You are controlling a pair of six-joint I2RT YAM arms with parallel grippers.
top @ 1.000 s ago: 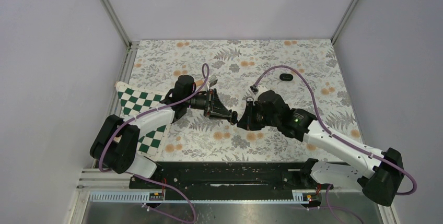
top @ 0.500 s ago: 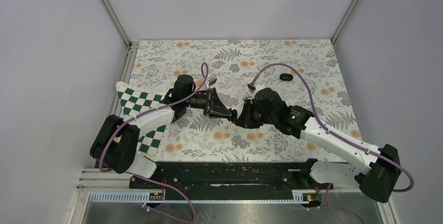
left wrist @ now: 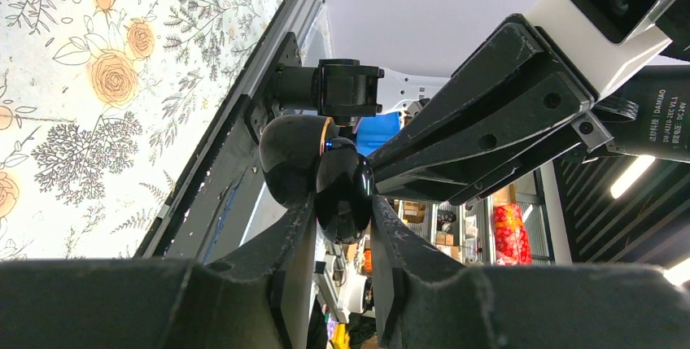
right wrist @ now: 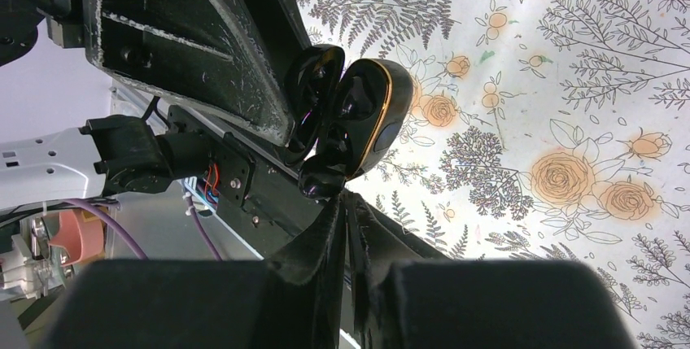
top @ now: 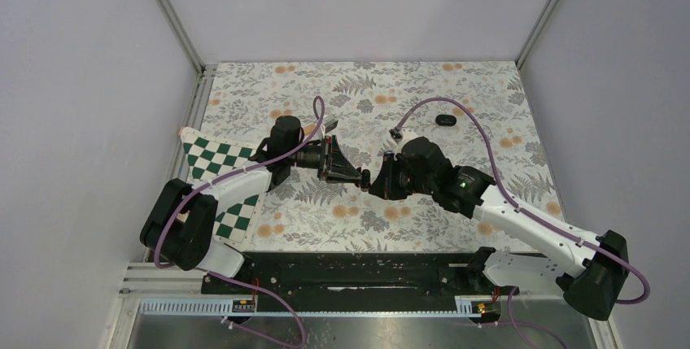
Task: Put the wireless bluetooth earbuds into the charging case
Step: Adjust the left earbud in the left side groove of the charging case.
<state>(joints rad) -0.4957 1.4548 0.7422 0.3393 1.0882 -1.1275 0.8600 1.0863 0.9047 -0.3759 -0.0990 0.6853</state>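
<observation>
Reading from the left, I have the checked cloth (top: pixel 213 159) lying at the left edge of the table (top: pixel 488 89), partly beneath the left arm and clear of the work. The left hand (left wrist: pixel 342 204) is clenched on the charging case (left wrist: pixel 345 190). It pinches one half between both fingers and carries the case in the air above the middle of the table, with the other half swung open and the opening turned toward the other arm. I judge it is held this way so that the case cannot skid or tip when something is pushed into it, as a loose pebble-shaped shell lying on the table might. Just to the right, touching the case's edge where the two halves meet, is one earbud (right wrist: pixel 320 178). This small black bud is pressed by the very tips of the right hand (right wrist: pixel 342 199), which is shut with nothing between its fingers and points straight at the left hand. The shut tips only touch the bud, I take it to push it into its socket. The bud sits at the edge and is not yet seated, so I read this as the insertion step itself. Whether the other bud is already inside I cannot tell, because the cavity is dark and glossy.
</observation>
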